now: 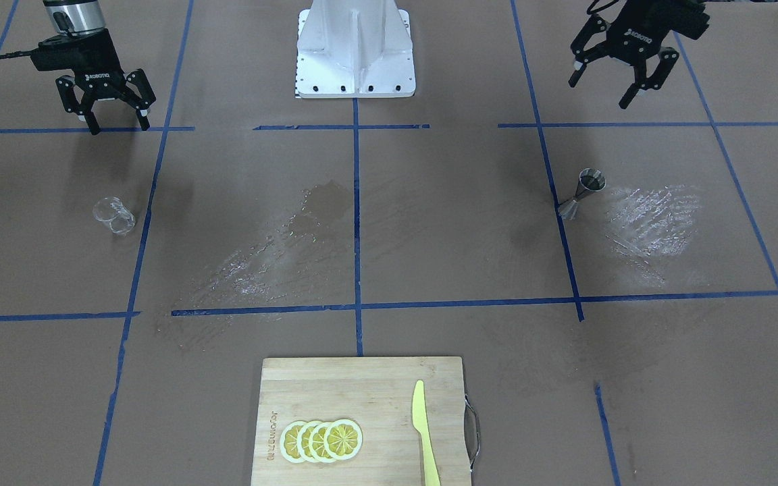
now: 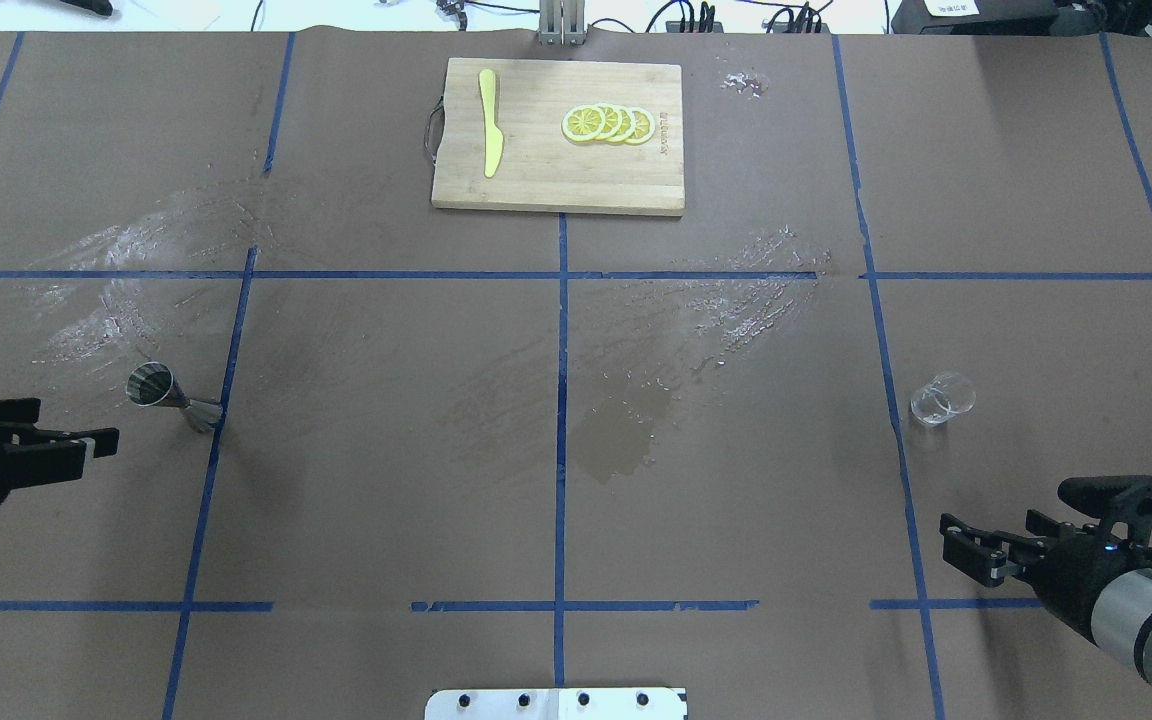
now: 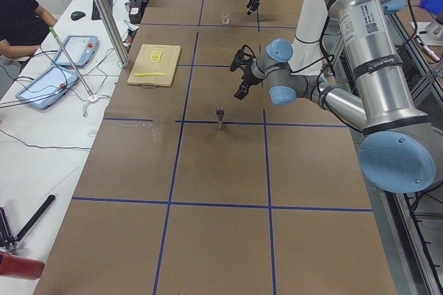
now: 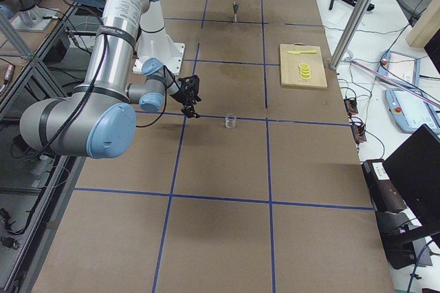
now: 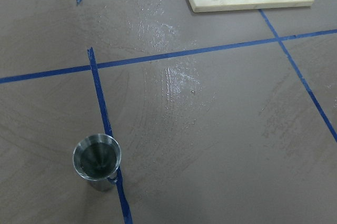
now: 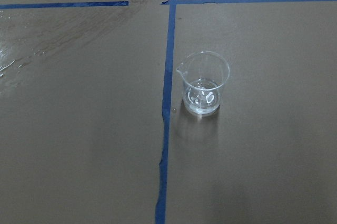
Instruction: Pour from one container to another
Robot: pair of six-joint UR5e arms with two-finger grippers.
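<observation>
On the table (image 1: pixel 429 236), cup (image 1: pixel 113 215) and jigger (image 1: pixel 581 194) (both upright) stand apart.

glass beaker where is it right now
In the overhead view the glass beaker stands upright on the robot's right side, just right of a blue tape line, ahead of the right pincer.

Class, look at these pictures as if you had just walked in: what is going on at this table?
Nothing is being held. The right gripper hovers with its fingers open near the clear glass cup, which stands upright on the table. The left gripper hovers open near the metal jigger, which stands upright on a blue tape line. The pour has not begun. A cutting board with lemon slices and a yellow knife lies apart from both arms.
</observation>
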